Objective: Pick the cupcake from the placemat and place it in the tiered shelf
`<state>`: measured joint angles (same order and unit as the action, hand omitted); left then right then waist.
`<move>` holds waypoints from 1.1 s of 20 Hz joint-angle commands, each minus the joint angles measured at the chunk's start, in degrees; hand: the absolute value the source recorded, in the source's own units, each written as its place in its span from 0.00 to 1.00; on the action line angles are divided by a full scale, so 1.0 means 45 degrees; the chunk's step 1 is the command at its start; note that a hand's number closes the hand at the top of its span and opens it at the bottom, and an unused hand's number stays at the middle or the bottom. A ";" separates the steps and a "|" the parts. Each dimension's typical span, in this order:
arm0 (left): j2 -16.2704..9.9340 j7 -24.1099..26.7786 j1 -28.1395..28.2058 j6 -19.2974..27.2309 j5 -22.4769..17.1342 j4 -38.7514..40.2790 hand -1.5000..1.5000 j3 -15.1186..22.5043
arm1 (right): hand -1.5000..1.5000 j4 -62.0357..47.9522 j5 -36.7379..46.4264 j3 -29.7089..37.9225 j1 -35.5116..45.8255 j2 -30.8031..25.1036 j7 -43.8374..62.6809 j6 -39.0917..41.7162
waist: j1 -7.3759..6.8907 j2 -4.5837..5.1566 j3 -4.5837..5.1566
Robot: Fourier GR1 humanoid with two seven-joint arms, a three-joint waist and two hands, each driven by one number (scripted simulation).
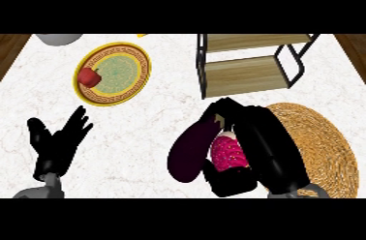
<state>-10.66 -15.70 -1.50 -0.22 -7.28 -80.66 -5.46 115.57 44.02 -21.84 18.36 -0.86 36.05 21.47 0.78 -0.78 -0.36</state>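
The cupcake [229, 154], with pink frosting and a pale wrapper, sits inside my right hand [261, 147], whose fingers and thumb curl round it at the left edge of the round woven placemat [322, 142]. The hand hides much of the cupcake. The tiered shelf [250, 65], black frame with wooden boards, stands at the back just beyond that hand. My left hand [57, 140] rests open at the lower left, fingers up, away from everything.
A dark purple eggplant [190, 152] lies right beside the cupcake on its left. A yellow patterned plate [118, 72] holds a red fruit [89, 77] at the back left. A grey bowl [58, 38] shows at the top edge.
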 commanded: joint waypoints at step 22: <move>-0.0036 -0.0636 -0.0135 -0.0384 -0.0019 0.0319 0.50 0.0026 | 1.00 -0.4413 -0.3030 0.8221 1.1981 -0.3249 0.4322 0.2428 | -0.0323 0.0181 0.0098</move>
<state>-10.29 -16.33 -2.31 -1.05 -7.08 -81.12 -5.35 103.99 29.87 13.57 64.52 -12.10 52.84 32.46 -0.34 -0.32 -0.24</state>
